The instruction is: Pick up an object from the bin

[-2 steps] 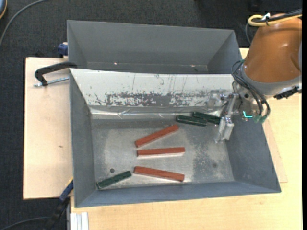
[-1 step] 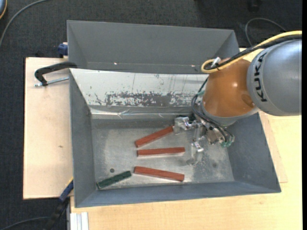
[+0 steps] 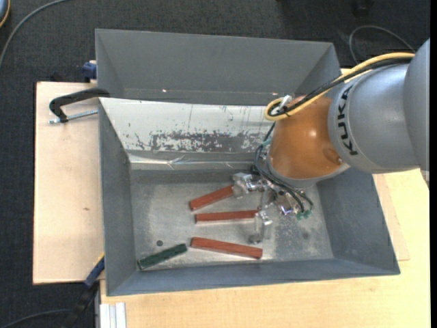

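Hovering low over the floor of the bin (image 3: 115, 203), the gripper (image 3: 251, 205) has its fingers (image 3: 260, 225) spread open, one tip by the right end of the upper red-brown stick (image 3: 210, 198), the other just above the lower red-brown stick (image 3: 225, 247). The right end of the middle red-brown stick (image 3: 222, 216) lies between them, so this looks like the approach step, with nothing gripped yet. Next would be closing squarely on that middle stick without nudging its neighbours. A dark green stick (image 3: 162, 255) lies well apart at the front left. The orange wrist cover (image 3: 300, 149) hides the fingers' upper part, and whether the tips touch the floor is hard to tell.
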You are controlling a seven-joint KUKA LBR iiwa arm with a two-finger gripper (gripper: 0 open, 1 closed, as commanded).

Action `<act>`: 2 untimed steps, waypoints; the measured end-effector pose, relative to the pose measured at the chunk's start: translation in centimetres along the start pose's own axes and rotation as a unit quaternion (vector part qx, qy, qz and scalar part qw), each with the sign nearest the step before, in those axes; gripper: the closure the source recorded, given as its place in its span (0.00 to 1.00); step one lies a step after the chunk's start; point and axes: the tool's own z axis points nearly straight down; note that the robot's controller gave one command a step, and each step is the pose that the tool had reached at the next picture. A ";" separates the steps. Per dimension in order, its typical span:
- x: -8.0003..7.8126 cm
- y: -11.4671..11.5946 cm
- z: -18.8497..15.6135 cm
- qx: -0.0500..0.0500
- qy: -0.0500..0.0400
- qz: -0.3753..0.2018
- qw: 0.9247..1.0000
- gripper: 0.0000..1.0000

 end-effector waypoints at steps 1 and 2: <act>-0.5 -0.2 -0.5 0.002 -0.009 0.001 1.000 1.00; 0.0 -0.2 0.0 0.001 0.000 0.000 1.000 0.00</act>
